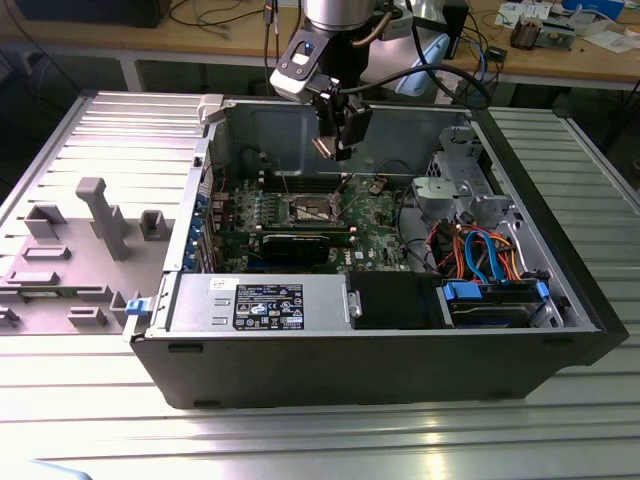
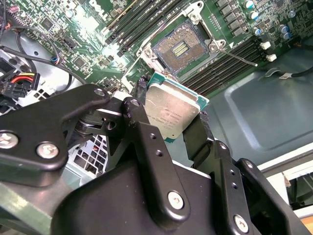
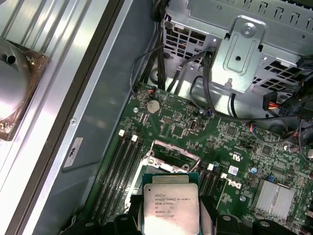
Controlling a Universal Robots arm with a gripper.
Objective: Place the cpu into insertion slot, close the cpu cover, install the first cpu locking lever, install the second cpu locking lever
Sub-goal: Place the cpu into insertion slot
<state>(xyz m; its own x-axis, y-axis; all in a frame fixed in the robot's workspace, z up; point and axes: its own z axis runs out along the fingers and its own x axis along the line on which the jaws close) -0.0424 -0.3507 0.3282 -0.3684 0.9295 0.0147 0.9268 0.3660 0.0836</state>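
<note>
My gripper [image 1: 338, 148] hangs inside the open computer case, above the green board and a little behind the insertion slot [image 1: 310, 208]. It is shut on the cpu [image 2: 171, 110], a flat square chip with a silver top, held by its edges between two black fingers [image 2: 142, 127]. In the first wrist view the cpu [image 3: 170, 205] sits in the gripper [image 3: 170, 208] just short of the cpu cover [image 3: 171, 155], a silver frame standing open. The slot [image 2: 178, 46] lies bare with its contact field showing. A thin locking lever [image 2: 239, 56] sticks out beside it, released.
Long memory slots [image 2: 146, 17] flank the socket. A black graphics card [image 1: 300, 243] lies in front of it. A metal drive cage [image 1: 455, 190] and coloured cables [image 1: 480, 255] fill the exterior view's right. A grey fixture with posts [image 1: 100, 215] stands outside the case.
</note>
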